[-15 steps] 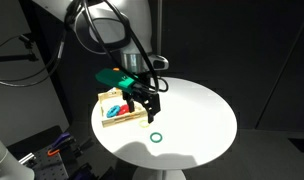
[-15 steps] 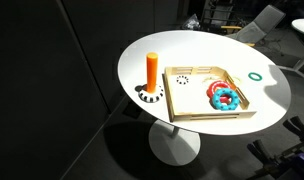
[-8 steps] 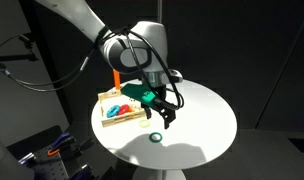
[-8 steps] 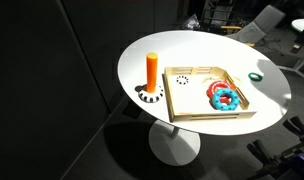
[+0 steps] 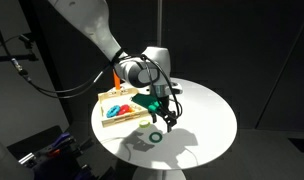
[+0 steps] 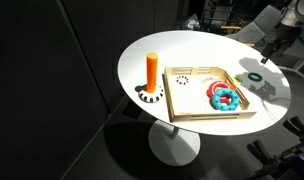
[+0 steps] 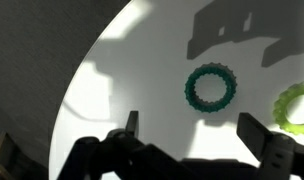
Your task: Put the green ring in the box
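Hand spread wide over green ring — near table edge.

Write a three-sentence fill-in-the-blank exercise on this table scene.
1. The green ring lies on the round white ___.
2. The tool hangs over that ring with its jaws ___.
3. The upright cylinder beside the box is coloured ___.
Missing words: table; open; orange.
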`<state>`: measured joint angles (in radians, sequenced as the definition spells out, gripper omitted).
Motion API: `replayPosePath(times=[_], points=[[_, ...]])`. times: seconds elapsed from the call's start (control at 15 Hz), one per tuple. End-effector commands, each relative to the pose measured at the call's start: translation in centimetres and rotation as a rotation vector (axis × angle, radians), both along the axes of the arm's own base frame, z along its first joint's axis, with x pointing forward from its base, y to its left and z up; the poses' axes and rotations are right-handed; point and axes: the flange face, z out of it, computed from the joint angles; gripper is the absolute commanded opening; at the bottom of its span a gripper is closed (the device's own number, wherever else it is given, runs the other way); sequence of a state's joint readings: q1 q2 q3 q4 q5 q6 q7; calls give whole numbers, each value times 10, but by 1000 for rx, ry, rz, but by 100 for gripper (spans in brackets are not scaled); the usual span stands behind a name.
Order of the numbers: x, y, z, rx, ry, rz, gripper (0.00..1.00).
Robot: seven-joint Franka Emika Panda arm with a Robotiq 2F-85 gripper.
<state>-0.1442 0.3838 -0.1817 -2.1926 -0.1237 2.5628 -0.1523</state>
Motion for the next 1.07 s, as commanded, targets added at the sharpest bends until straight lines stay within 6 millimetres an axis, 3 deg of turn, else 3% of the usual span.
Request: replayPosePath(times=[0.0,0.33,1.0], points=[[21,7,-25,0,13,-35,100],[33,14,-46,-1,38,-41,100],[34,30,-54,-13,81,-43,100]])
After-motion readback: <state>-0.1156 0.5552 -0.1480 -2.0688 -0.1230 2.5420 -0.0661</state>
